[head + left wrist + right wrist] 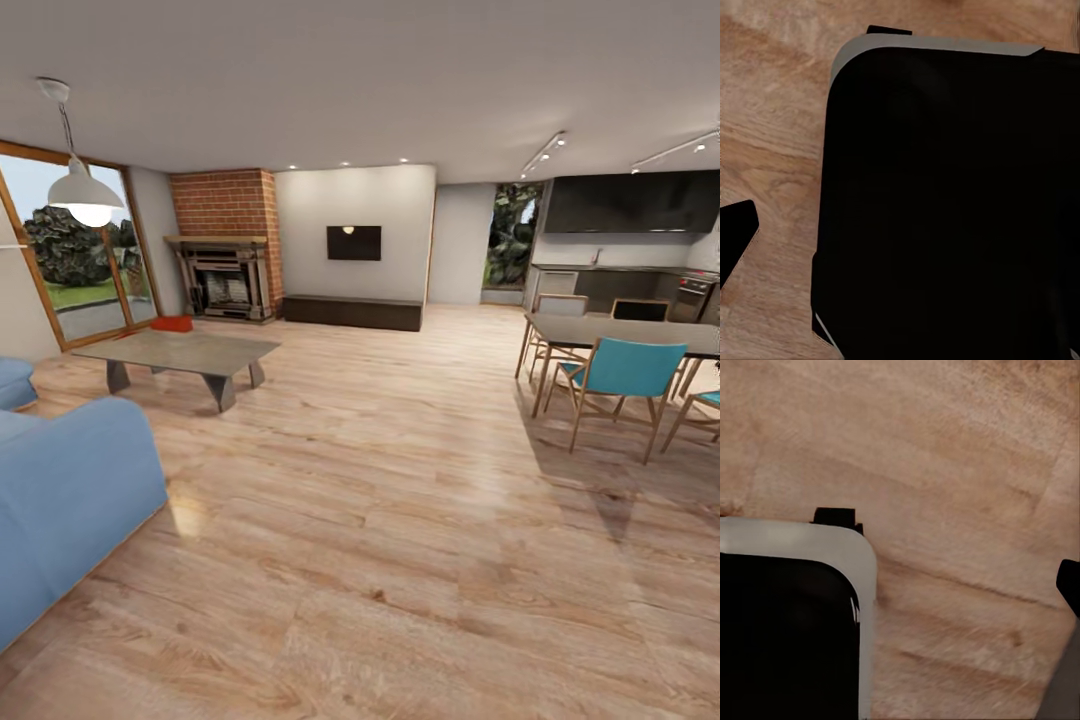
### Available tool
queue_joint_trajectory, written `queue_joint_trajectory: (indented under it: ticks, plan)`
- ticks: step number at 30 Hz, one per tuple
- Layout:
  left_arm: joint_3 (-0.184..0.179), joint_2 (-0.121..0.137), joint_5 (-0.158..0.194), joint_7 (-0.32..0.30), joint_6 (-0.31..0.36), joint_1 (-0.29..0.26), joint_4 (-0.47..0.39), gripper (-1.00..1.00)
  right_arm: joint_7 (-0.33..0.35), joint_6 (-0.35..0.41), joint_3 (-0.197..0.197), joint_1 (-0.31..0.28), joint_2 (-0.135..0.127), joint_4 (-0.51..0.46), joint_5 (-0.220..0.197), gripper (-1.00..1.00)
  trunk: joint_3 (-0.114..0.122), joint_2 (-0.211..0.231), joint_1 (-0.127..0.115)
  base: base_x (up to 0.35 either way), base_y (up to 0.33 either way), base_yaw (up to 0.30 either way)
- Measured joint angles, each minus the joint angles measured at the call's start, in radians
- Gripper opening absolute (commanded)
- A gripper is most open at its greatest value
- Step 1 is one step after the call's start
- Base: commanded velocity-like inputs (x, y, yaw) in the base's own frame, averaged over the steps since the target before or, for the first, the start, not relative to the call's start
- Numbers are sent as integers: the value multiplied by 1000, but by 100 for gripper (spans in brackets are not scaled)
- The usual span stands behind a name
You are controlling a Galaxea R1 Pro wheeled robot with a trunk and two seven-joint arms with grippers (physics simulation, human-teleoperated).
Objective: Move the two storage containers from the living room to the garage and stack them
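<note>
I am in the living room, on its light wood-plank floor [400, 520]. An orange-red storage container [172, 323] sits on the floor behind a low grey coffee table [180, 352], several metres ahead and to my left. Whether a second container is beside it I cannot tell from here. In the left wrist view a black fingertip [735, 238] juts in at the edge, over the planks and beside my black, grey-rimmed base [945, 202]. The right wrist view has a dark fingertip [1069, 583] at its edge, with my base [787, 630] also in frame.
A blue sofa [60, 500] stands close on my left. A dining table [620, 335] with teal chairs [625, 375] is at the right. A brick fireplace [225, 250], a wall TV [354, 242], glass doors [80, 250] and a pendant lamp [88, 195] lie farther back.
</note>
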Motion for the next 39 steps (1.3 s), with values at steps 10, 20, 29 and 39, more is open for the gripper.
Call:
queue_joint_trajectory:
  ticks: [10, 20, 29, 39]
  plan:
    - [0, 0, 0, 0, 0, 0, -1, 100, 0, -2, -1, 0, 10, 1, 1, 100, 0, 0, 0, 322, 0, -135]
    - [0, 0, 0, 0, 0, 0, 0, 100, -84, 127, -10, 0, 13, 9, -14, 100, 0, 0, 0, 322, 0, -6]
    - [0, 0, 0, 0, 1, 0, -1, 100, -76, 104, -10, 0, 12, 7, -28, 100, 0, 0, 0, 322, 0, 0]
    - [0, 0, 0, 0, 1, 0, 0, 100, 25, 105, -11, 0, 7, 5, -27, 100, 0, 0, 0, 322, 0, 0]
